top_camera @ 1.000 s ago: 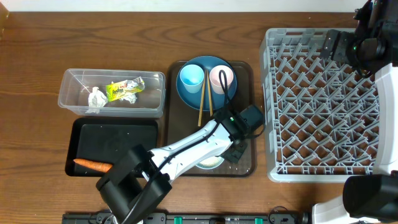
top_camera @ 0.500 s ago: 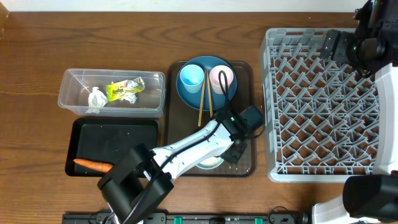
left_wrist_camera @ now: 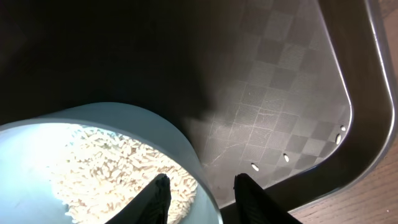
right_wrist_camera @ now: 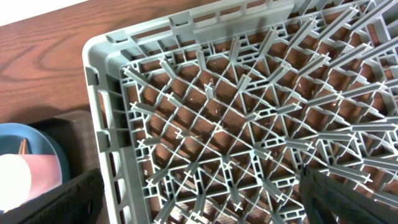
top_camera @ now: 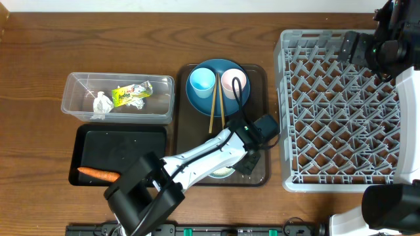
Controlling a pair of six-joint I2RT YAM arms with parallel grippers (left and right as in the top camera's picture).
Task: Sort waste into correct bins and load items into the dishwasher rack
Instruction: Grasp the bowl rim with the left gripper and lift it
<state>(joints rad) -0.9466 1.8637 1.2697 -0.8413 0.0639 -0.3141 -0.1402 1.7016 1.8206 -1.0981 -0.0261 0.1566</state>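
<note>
Left fingers (left_wrist_camera: 163,194) astride the one bowl (left_wrist_camera: 112,113); right fingers (right_wrist_camera: 62,199) over the rack (right_wrist_camera: 217,124).

The left fingers stand partway apart, one inside over the rice (left_wrist_camera: 106,168), one outside the rim; I cannot tell whether they press it. The right fingers gape wide, holding nothing. The brown tray (left_wrist_camera: 280,93) carries that bowl, one plate (top_camera: 216,65) with two cups, blue (top_camera: 202,81) and pink (top_camera: 233,82), and two chopsticks (top_camera: 212,108). The clear tub (top_camera: 75,98) holds two tissues (top_camera: 101,103) and one wrapper (top_camera: 131,94); the black tray (top_camera: 125,147) holds one carrot (top_camera: 98,174). Since a second ago the left wrist has edged slightly nearer.
</note>
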